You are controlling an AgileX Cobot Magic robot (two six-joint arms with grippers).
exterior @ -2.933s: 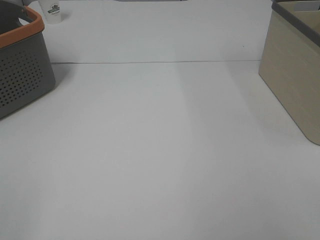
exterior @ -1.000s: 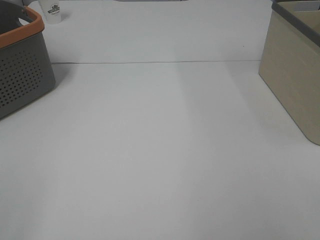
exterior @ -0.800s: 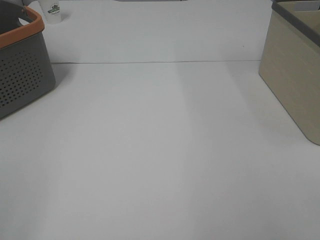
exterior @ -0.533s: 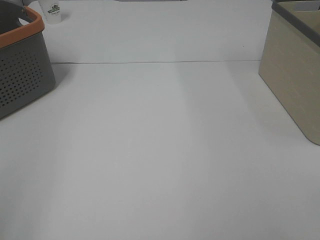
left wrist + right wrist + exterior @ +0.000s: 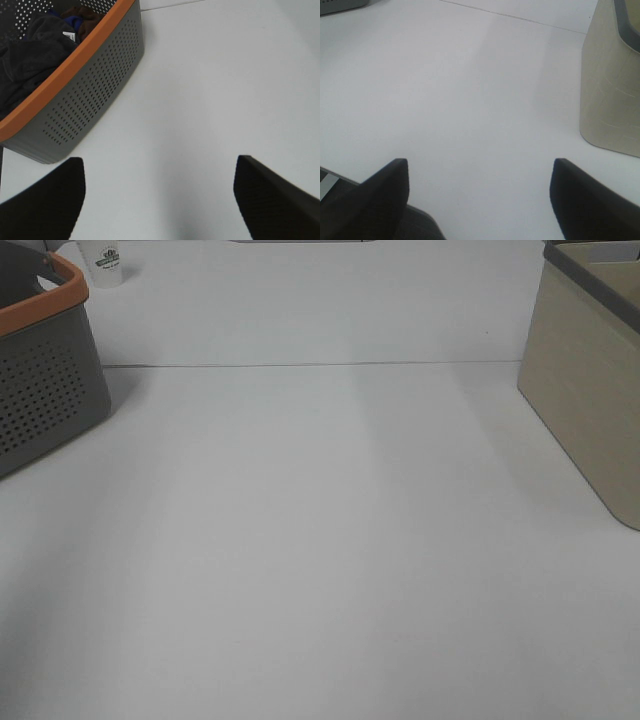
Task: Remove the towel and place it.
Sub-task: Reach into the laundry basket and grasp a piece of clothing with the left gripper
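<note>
The towel (image 5: 27, 62) is a dark charcoal cloth bunched inside the grey perforated basket (image 5: 95, 85) with the orange rim; only the left wrist view shows it. In the high view just the basket (image 5: 45, 380) appears at the far left, its inside hidden. My left gripper (image 5: 159, 197) hovers open over bare white table beside the basket, apart from it, nothing between its fingers. The right gripper (image 5: 479, 197) is open too, over empty table near the beige box (image 5: 612, 85). Neither arm appears in the high view.
A brown and blue item (image 5: 80, 17) lies in the basket beside the towel. A beige box (image 5: 590, 380) with a dark rim stands at the right. A small white cup (image 5: 103, 262) sits at the back left. A seam (image 5: 310, 365) crosses the white table.
</note>
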